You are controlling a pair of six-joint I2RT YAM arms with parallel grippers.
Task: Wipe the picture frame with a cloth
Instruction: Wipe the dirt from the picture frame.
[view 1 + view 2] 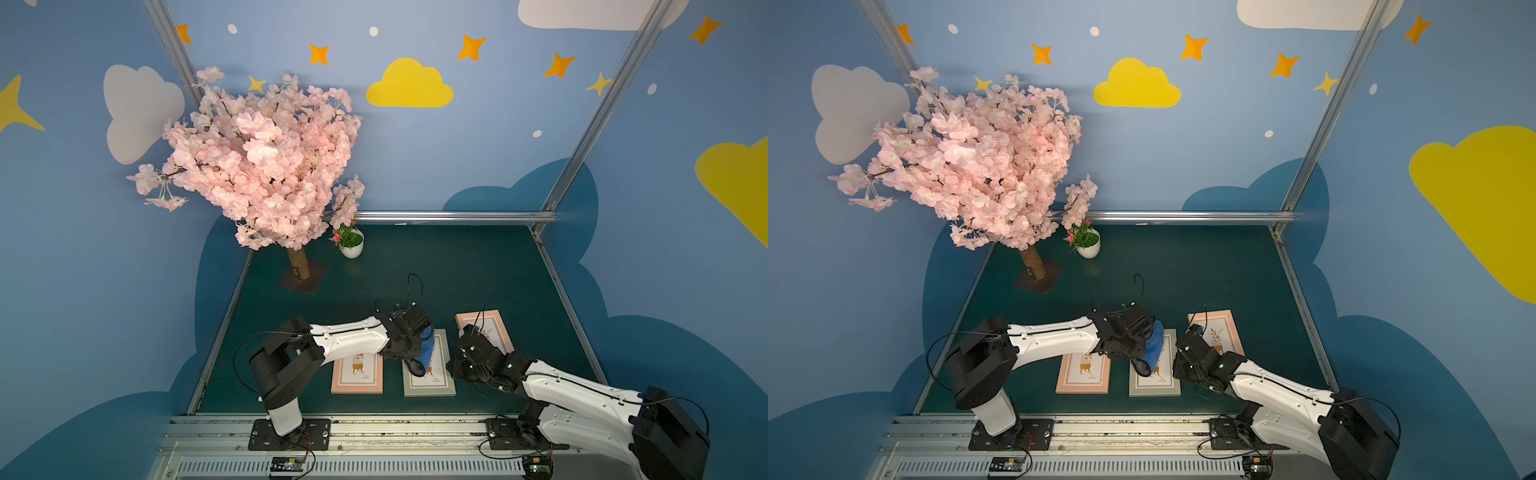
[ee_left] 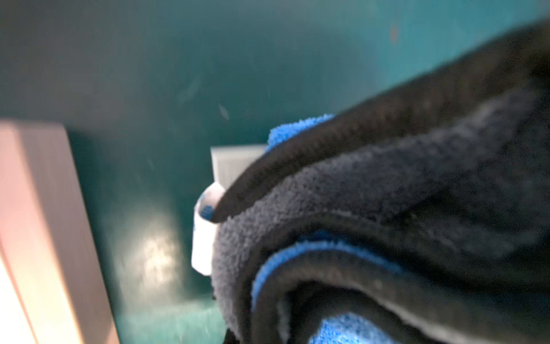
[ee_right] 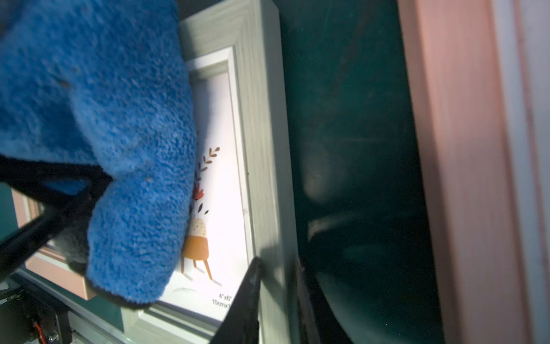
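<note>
Looking from the biggest thing down: the dark green table [image 1: 457,270] carries a pink blossom tree [image 1: 257,158] at its far left, with a small white plant pot [image 1: 352,247] just beside the trunk. Near me three frames lie flat: a pink frame [image 1: 357,374] on the left, the grey-green frame [image 1: 432,384] in the middle, and a second pink frame [image 1: 494,328] to the right and a little farther off. I judge the middle one to be my job, since both arms meet over it.

The cloth [image 1: 427,345] hangs bunched from my left claw [image 1: 417,351], blue side out and dark side folded in, over the far left part of the grey-green frame's glass. Whether it presses on the glass I cannot tell. That claw is clamped tight on the bundle. My right claw [image 3: 278,286] stands narrow, one finger either side of the frame's right rail, pinching it to keep it down.

What worries me is that the cloth is a thick wad, not a flat pad, so a stroke may drag only one fold across the glass and miss the corners. A hard push could slide or tip the frame out of my right claw's thin hold — or shove it into the left pink frame. The dangling dark tail and its small white tag [image 2: 202,247] could also catch on the rail.
</note>
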